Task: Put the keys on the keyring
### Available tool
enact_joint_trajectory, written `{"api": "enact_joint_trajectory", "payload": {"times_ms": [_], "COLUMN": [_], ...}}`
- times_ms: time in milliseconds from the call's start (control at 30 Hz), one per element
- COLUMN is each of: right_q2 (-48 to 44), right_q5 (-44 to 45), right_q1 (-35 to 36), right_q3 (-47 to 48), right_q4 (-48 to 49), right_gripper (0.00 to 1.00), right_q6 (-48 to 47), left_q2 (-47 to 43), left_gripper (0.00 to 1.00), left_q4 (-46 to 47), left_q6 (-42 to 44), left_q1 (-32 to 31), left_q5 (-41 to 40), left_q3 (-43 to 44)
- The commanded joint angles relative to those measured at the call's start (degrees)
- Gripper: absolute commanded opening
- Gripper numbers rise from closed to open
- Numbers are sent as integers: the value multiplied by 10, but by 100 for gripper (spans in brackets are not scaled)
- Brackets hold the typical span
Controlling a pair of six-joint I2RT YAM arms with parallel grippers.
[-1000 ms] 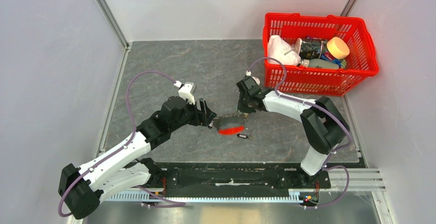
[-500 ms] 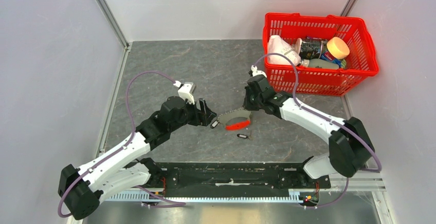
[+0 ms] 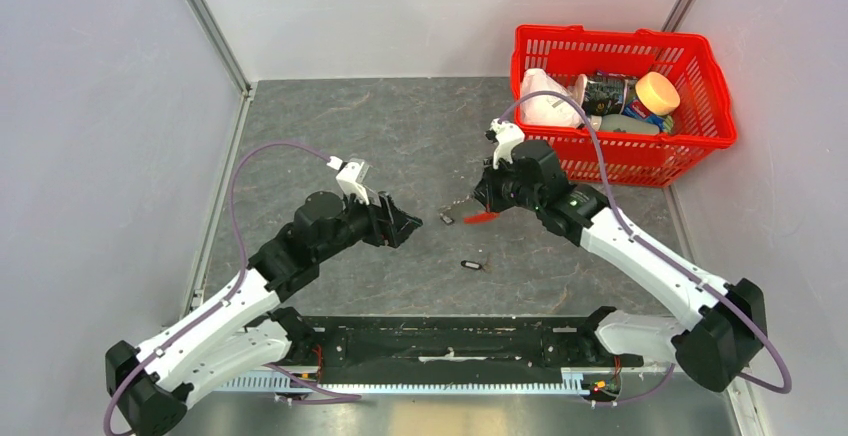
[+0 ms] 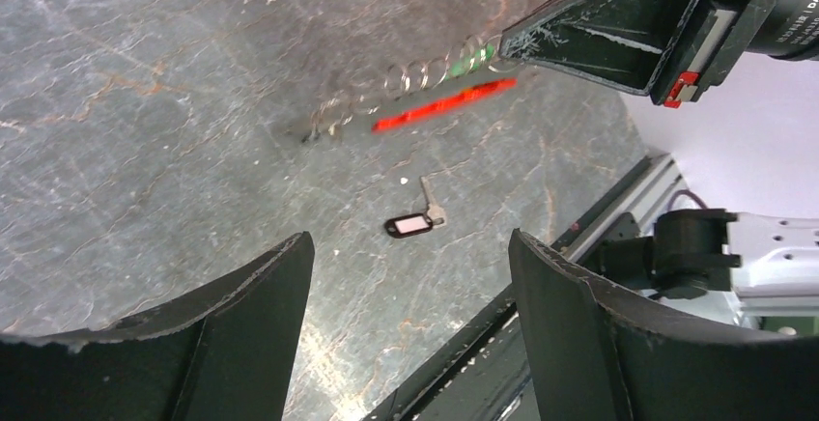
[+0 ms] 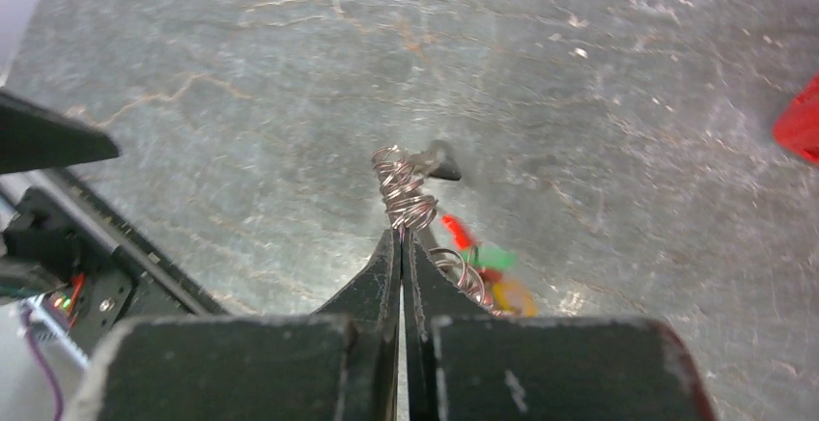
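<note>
Pinching the keyring (image 5: 404, 199) by its coiled wire, the right fingers (image 5: 384, 281) are pressed together, holding it well above the table (image 3: 330, 126) with the green key (image 5: 494, 257) and brass key (image 5: 512, 297) dangling. 1 dark key (image 4: 415, 223) lies flat ahead of the spread, empty left fingers (image 4: 246, 320), its tag running crosswise between them; that arm looks free to fetch it.

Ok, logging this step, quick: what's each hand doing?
Left hand: open, empty.
Right hand: closed, holding the keyring.
</note>
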Motion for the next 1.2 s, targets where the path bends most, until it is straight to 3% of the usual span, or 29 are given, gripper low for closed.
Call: {"api": "enact_joint_trajectory", "payload": {"times_ms": [0, 267, 367, 467, 700, 767, 833, 867, 967, 1000, 1067, 1100, 1167], "right_q2": [-30, -14, 7, 10, 6, 7, 13, 20, 26, 19, 16, 29, 47], "right_q5": [-116, -267, -229, -189, -218, -114, 101, 130, -115, -78, 141, 136, -111], "right_q1": [2, 38, 71, 87, 108, 114, 115, 115, 120, 130, 138, 138, 143], "right_q3": [57, 184, 242, 261, 291, 303, 304, 305, 302, 287, 269, 284, 318], "right_q4": [-10, -147, -226, -247, -281, -280, -267, -271, -290, -261, -238, -270, -329], "right_gripper": [0, 0, 0, 0, 0, 0, 0, 0, 0, 0, 0, 0, 0], "right_q6": [-60, -148, -195, -204, -215, -196, -159, -151, -187, -176, -142, -158, -201], "left_q2": [-29, -66, -80, -98, -119, -124, -131, -133, -139, -140, -141, -140, -140], "left_gripper": [81, 81, 81, 81, 81, 81, 81, 81, 81, 81, 81, 81, 81], "left_q4": [37, 91, 95, 96, 144, 155, 160, 164, 167, 167, 166, 167, 169], "left_q6": [-12, -1, -4, -5, -10, -13, -15, -16, -16, -16, -18, -21, -22], "left_q1": [-2, -2, -2, -2, -2, -2, -2, -2, -2, -2, -2, -2, -2], "left_q5": [40, 130, 137, 137, 171, 180, 181, 180, 180, 179, 178, 179, 185], "left_q3": [14, 26, 29, 28, 19, 18, 19, 19, 19, 19, 18, 18, 17]}}
